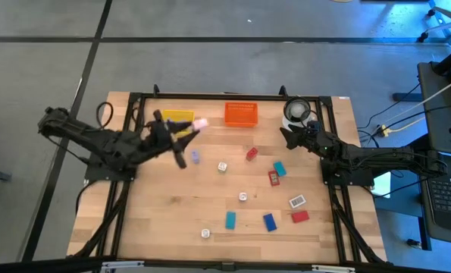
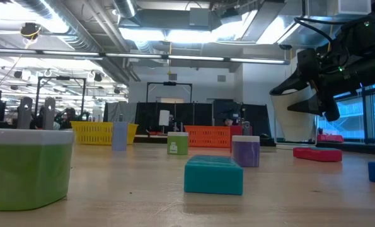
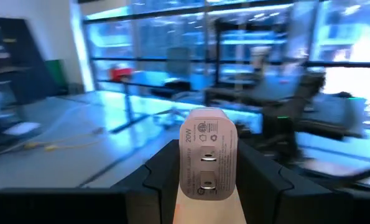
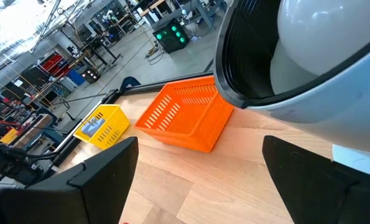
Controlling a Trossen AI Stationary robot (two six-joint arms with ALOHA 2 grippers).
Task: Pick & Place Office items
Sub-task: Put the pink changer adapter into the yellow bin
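White plug adapter fills my left wrist view, clamped between the left claw fingers; I read "20W" on its face, rest of the print too fine. High view: left claw holds that pale piece above the worktop beside the yellow tray; other small red, blue and teal pieces lie scattered mid-worktop. Right claw open beside the white container. Low view: green-and-white plug adapter nearest. Right wrist view: orange tray.

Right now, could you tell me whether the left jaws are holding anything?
Yes. The left gripper is shut on a white charger block, raised beside the yellow tray.
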